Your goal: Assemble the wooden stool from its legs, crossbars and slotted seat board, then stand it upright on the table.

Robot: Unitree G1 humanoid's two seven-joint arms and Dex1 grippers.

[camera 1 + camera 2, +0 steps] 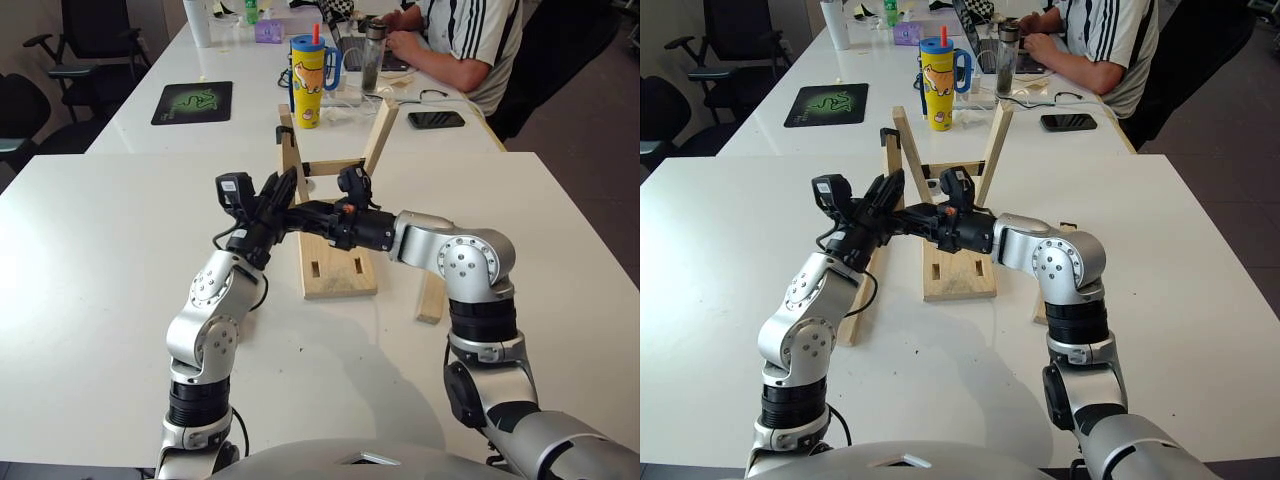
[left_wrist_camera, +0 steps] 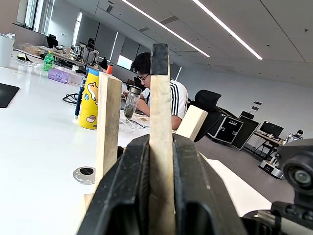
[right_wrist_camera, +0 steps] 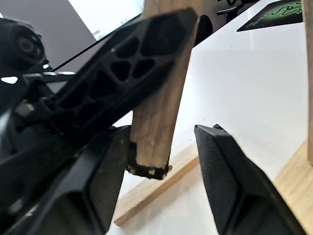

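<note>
Two pale wooden legs (image 1: 381, 128) upright on flat slotted seat board (image 1: 338, 284).
Left gripper (image 2: 161, 147) clamps a third leg (image 2: 160, 93); right gripper (image 3: 164, 147) gapes around it; right eye view adds loose stick (image 1: 852, 312).

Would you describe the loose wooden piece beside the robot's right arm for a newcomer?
On the white table, find the slotted seat board at the middle. The piece lies flat to its right, unattached, whereas two legs rise from the board.

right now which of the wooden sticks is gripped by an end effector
The black-tipped stick clamped in the left end effector; two legs rise from the seat board, and a loose leg lies flat on the table.
</note>
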